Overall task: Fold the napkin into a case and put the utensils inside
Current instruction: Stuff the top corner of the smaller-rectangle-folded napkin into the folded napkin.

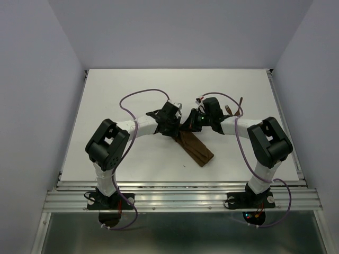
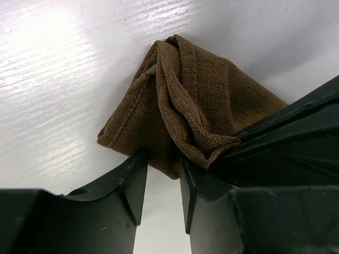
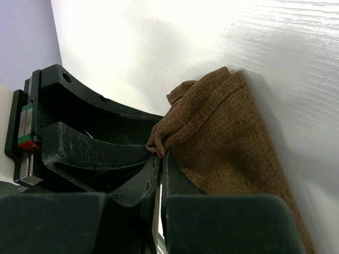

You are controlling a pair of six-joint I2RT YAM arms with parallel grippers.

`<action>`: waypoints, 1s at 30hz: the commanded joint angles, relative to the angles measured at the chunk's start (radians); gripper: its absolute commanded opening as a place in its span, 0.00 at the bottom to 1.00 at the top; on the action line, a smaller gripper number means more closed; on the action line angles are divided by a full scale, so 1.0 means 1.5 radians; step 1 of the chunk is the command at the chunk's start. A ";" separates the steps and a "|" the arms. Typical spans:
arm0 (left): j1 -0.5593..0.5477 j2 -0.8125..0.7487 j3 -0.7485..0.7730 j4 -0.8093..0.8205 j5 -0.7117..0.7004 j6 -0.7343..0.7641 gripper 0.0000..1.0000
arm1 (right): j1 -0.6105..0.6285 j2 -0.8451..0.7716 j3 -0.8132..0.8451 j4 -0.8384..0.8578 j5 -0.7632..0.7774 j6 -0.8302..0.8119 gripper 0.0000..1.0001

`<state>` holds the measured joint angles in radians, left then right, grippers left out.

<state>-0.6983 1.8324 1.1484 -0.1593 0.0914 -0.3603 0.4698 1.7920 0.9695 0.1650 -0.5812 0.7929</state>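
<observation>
The dark brown napkin (image 1: 197, 149) lies as a folded strip running toward the near right, its far end lifted between the two grippers. My left gripper (image 1: 177, 128) has its jaws narrowly apart, still open around the folded end of the napkin (image 2: 201, 90), which sits between the tips (image 2: 161, 169). My right gripper (image 1: 186, 127) is shut on a bunched corner of the napkin (image 3: 222, 137) at its tips (image 3: 161, 159). The two grippers almost touch. The dark brown utensils (image 1: 231, 110) lie behind the right arm, partly hidden.
The white table (image 1: 122, 90) has raised rails on both sides and a metal rail along its near edge (image 1: 180, 197). Purple cables loop above both wrists. The right gripper's black body (image 2: 286, 137) fills the right side of the left wrist view.
</observation>
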 commanded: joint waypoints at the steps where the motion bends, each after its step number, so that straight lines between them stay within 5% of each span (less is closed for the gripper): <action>1: -0.026 0.008 0.033 0.007 -0.004 0.008 0.42 | 0.004 -0.028 0.019 0.046 -0.024 0.007 0.01; 14: -0.029 0.011 0.049 -0.017 -0.043 -0.002 0.01 | 0.004 -0.027 0.008 0.046 -0.030 -0.007 0.01; 30: 0.011 -0.021 -0.002 0.043 0.082 -0.049 0.00 | 0.004 -0.021 -0.013 -0.056 0.025 -0.080 0.01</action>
<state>-0.6964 1.8542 1.1706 -0.1421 0.1432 -0.4026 0.4664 1.7916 0.9653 0.1070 -0.5701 0.7094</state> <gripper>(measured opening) 0.033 0.034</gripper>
